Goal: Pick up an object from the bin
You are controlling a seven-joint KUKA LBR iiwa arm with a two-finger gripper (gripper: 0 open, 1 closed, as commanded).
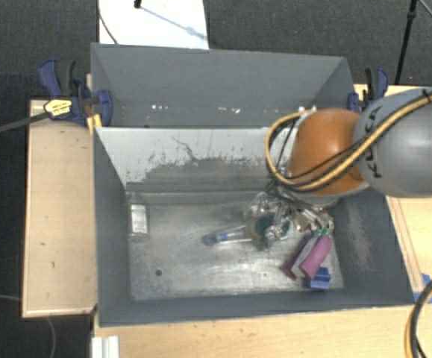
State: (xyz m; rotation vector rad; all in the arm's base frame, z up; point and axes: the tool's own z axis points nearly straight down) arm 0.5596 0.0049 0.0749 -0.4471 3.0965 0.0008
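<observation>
The gripper (274, 222) sits low over the bin floor, right of centre, probably positioned there because that is where most of the items cluster. Whether it is released or clenched cannot be told. The orange wrist cover (324, 155) stands above it. The nearest item is a dark green object (260, 228) at the gripper, the likely pick target. A clear, blue-tipped stick (227, 237) extends leftward from it. A purple block (312, 253) lies just to the right. A white block (139, 219) rests well apart, by the left wall of the grey bin (201, 88).
</observation>
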